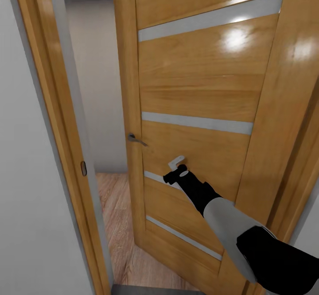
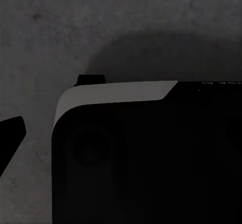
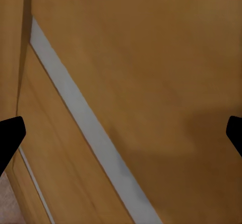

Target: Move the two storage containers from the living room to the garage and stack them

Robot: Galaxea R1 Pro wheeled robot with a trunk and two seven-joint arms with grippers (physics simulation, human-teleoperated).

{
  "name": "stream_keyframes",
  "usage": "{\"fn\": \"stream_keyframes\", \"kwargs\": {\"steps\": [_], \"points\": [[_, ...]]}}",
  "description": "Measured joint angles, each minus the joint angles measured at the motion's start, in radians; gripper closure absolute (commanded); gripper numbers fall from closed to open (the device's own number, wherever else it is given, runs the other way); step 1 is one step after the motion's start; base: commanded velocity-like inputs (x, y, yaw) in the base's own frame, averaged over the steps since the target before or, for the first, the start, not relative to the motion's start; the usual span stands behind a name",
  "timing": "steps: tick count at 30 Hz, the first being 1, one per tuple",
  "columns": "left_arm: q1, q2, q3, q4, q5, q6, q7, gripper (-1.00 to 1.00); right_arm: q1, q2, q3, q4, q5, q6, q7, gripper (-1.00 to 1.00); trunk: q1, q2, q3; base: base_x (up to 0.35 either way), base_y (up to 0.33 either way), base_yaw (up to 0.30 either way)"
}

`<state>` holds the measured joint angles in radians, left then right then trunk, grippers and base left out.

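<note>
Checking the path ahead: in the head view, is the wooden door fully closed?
No, the wooden door stands ajar, with wood-plank floor showing through the gap beside the door frame.

Door [image 1: 199, 109] is sitting right in front of my right gripper [image 3: 121, 133]; gap [image 1: 95, 109] beside it's looking passable, I think.

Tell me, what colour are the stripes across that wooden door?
Pale grey-white stripes on the honey-coloured door, clearest in the head view.

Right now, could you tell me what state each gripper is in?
Left gripper: cannot be told; one fingertip shows over grey concrete.
Right gripper: open, empty, fingers spread against the wooden door.
</note>
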<state>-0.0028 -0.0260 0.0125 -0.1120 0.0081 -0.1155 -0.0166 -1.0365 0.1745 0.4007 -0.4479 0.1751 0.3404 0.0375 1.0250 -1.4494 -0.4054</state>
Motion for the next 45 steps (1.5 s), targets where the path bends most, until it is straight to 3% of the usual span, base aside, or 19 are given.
{"fn": "stream_keyframes", "kwargs": {"steps": [5,6,7,18,27,34,45], "points": [[0.000,0.000,0.000,0.000,0.000,0.000,0.000,-1.00,0.000,0.000,0.003,0.000,-0.033,0.000,0.000,-1.00,0.000,0.000,0.000,0.000,0.000,0.000],[0.000,0.000,0.000,0.000,0.000,0.000,0.000,-1.00,0.002,0.000,0.007,0.003,-0.070,0.000,0.006,-1.00,0.000,0.000,0.000,0.000,0.000,0.000],[0.000,0.000,0.000,0.000,0.000,0.000,0.000,-1.00,0.002,0.000,0.008,0.004,-0.075,0.000,0.007,-1.00,0.000,0.000,0.000,0.000,0.000,0.000],[0.000,0.000,0.000,0.000,0.000,0.000,0.000,-1.00,0.026,0.000,0.009,0.012,-0.080,-0.011,0.009,-1.00,0.000,0.000,0.000,0.000,0.000,0.000],[0.000,0.000,0.000,0.000,0.000,0.000,0.000,-1.00,0.118,0.000,0.013,0.012,-0.080,-0.030,0.009,-1.00,0.000,0.000,0.000,0.000,0.000,0.000],[0.000,0.000,0.000,0.000,0.000,0.000,0.000,-1.00,0.189,0.000,0.090,0.013,-0.080,-0.068,0.008,-1.00,0.000,0.000,0.000,0.000,0.000,0.000],[0.000,0.000,0.000,0.000,0.000,-0.001,0.000,-1.00,0.275,0.000,0.102,0.015,-0.079,-0.101,0.008,-1.00,0.000,0.000,0.000,0.000,0.000,0.000]]}}
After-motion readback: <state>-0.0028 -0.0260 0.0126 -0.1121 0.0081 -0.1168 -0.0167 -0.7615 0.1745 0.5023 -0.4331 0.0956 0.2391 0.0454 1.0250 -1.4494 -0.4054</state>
